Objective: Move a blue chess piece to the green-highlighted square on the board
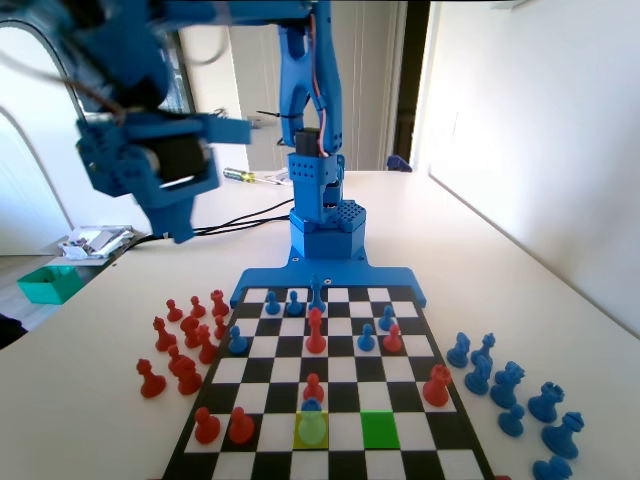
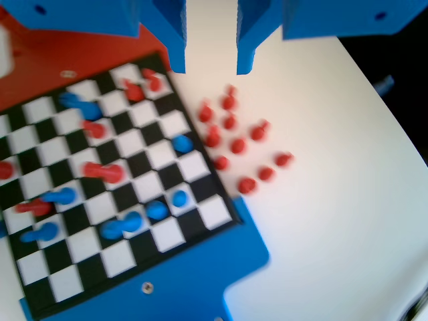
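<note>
The fingers [image 2: 210, 63] hang empty and apart above the bench, and the blue chess piece [image 1: 312, 426] stands on the yellow-tinted square two squares left of the green-highlighted square [image 1: 379, 429], so a descent could knock the red pawn [image 1: 314, 387] behind it.

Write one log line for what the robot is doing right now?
gripper: open, empty, raised beside board | pawn: on yellow square | green square: empty | phase: not yet grasped
</note>
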You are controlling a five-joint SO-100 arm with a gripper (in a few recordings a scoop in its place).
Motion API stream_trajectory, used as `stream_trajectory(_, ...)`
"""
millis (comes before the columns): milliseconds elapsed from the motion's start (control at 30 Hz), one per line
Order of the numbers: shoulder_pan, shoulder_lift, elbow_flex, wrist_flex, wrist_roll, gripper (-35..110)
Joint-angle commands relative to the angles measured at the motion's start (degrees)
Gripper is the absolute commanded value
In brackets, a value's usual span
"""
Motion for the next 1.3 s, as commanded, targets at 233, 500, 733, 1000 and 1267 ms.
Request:
stream_trajectory(233, -19.07, 1.76, -4.31, -2.72, 0.88, 15)
stream_trajectory(500, -26.19, -9.76, -9.49, -6.86, 1.41, 15)
stream_trajectory(733, -26.89, -18.54, -16.61, -9.49, 2.29, 15)
stream_trajectory(1000, -25.31, -25.40, -21.80, -12.04, 1.93, 15)
stream_trajectory(1267, -25.14, -27.95, -21.53, -13.36, 0.79, 15)
